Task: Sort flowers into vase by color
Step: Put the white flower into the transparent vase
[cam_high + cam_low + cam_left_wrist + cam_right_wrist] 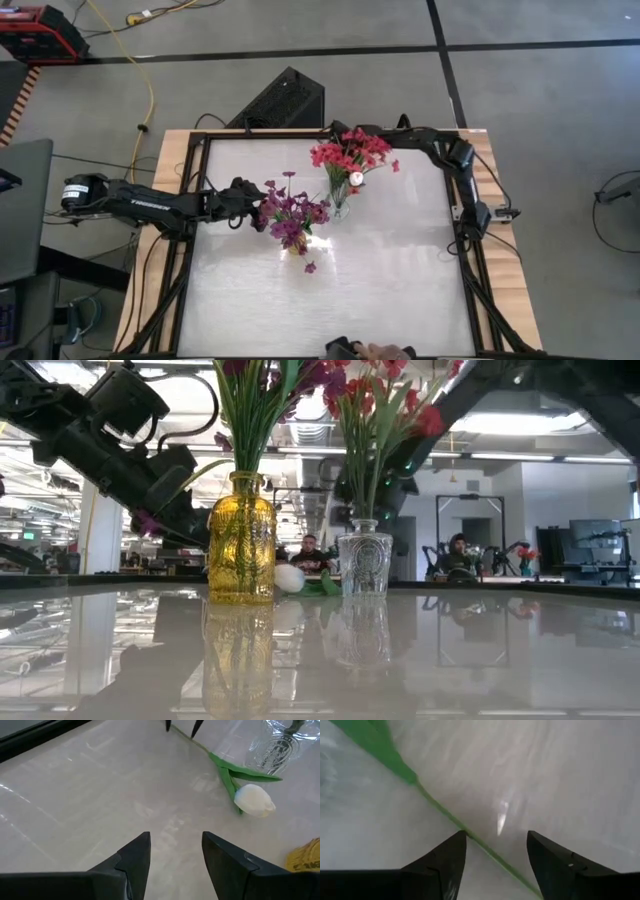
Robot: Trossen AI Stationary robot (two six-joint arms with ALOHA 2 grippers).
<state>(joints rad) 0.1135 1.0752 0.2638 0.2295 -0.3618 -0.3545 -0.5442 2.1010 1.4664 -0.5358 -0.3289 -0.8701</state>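
Glaring off the glossy white counter (400,250) in soft patches under bright, even overhead light, with ceiling fixtures burning out to white in the low view. Mirroring the yellow vase (241,540) and clear vase (364,563) as dim, smeared reflections on the counter surface. Blurring heavily in the right wrist view, where the green stem (440,810) is smearing out of focus.
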